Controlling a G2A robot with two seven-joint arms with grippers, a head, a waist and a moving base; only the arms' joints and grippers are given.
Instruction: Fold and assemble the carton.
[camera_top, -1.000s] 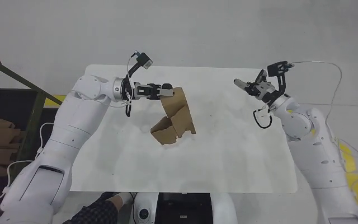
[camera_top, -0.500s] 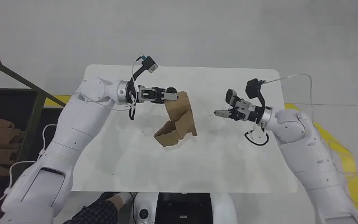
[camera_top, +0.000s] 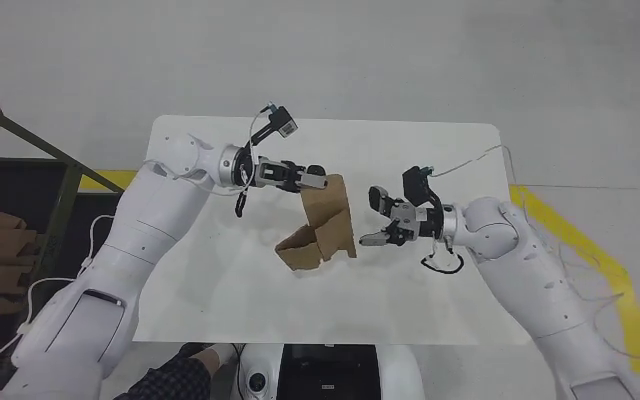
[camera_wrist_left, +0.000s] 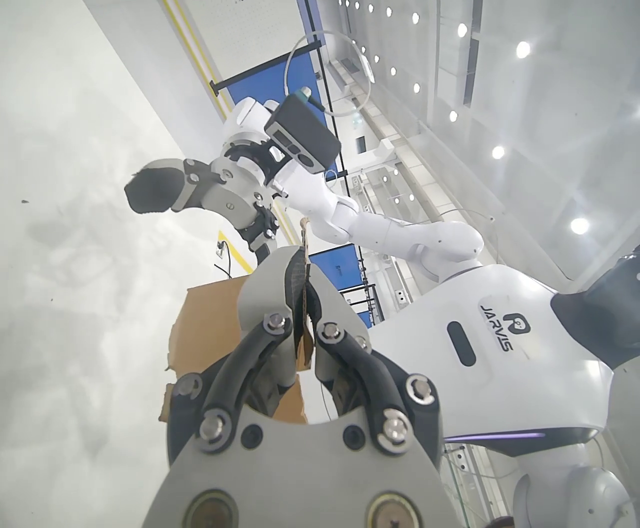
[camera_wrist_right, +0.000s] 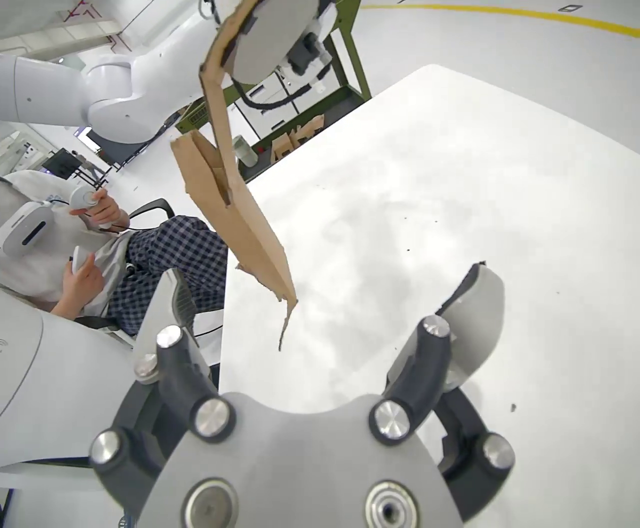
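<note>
A brown, partly folded carton (camera_top: 322, 222) hangs tilted over the middle of the white table (camera_top: 430, 290), its lower flaps well above the surface. My left gripper (camera_top: 320, 181) is shut on the carton's upper edge; in the left wrist view its fingertips (camera_wrist_left: 299, 280) pinch the thin cardboard edge, with the carton's panel (camera_wrist_left: 210, 325) below. My right gripper (camera_top: 374, 214) is open just right of the carton, apart from it. In the right wrist view its fingers (camera_wrist_right: 172, 300) stand wide apart and the carton (camera_wrist_right: 250, 230) hangs ahead of them.
A dark green frame (camera_top: 40, 180) with more cardboard pieces (camera_top: 10, 235) stands off the table's left side. A yellow floor line (camera_top: 545, 205) runs on the right. White table surface lies to the right and front of the carton.
My right gripper has swung from the table's far right corner leftward to beside the carton. The left gripper has carried the carton's top edge a little to the right.
</note>
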